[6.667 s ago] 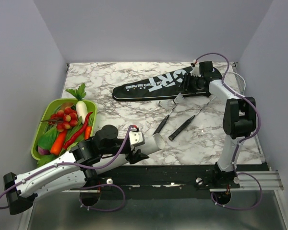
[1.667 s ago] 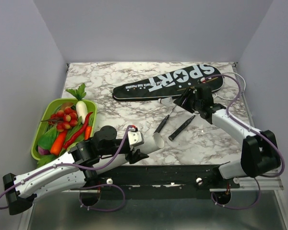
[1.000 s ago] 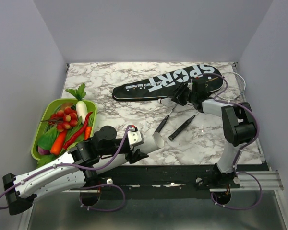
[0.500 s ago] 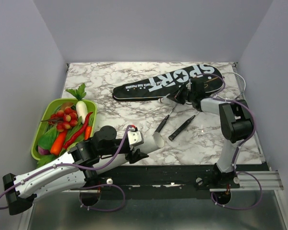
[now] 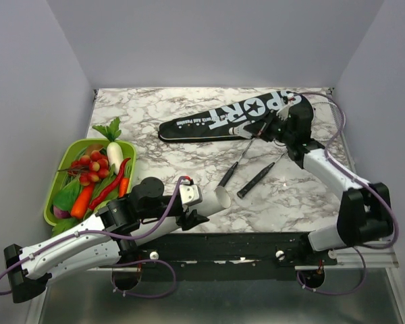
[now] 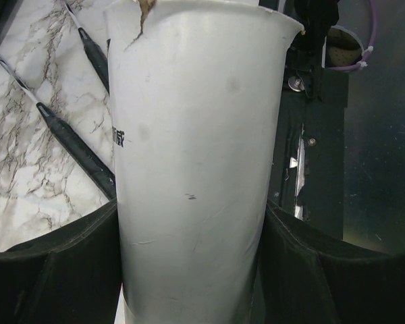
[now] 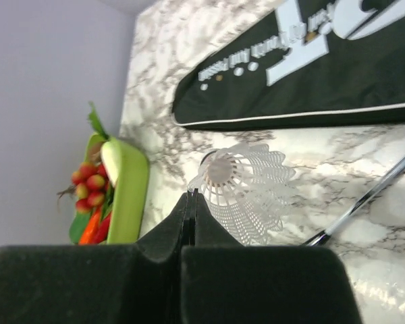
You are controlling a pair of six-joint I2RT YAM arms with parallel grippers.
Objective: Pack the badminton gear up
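The black "SPORT" bag (image 5: 223, 118) (image 7: 310, 74) lies across the far side of the marble table. In front of it lie two rackets, their black handles (image 5: 227, 175) (image 5: 253, 182) (image 6: 74, 145) pointing toward me. My right gripper (image 5: 262, 130) (image 7: 192, 197) hangs just below the bag, shut on the skirt edge of a white shuttlecock (image 7: 246, 189). A thin racket shaft (image 7: 371, 196) runs under it. My left gripper (image 5: 201, 206) (image 6: 189, 270) rests near the table's front edge, shut on a white tube (image 5: 221, 198) (image 6: 196, 155) whose open end points right.
A green tray (image 5: 57, 182) (image 7: 129, 192) of toy vegetables sits at the left edge of the table. A black rail (image 5: 256, 246) runs along the table's front edge, between the arm bases. Grey walls close in the left, back and right sides.
The right jaws have shut on the shuttlecock's skirt. That arm's elbow has swung out to the right and the gripper sits slightly farther back. The left arm and tube have not moved.
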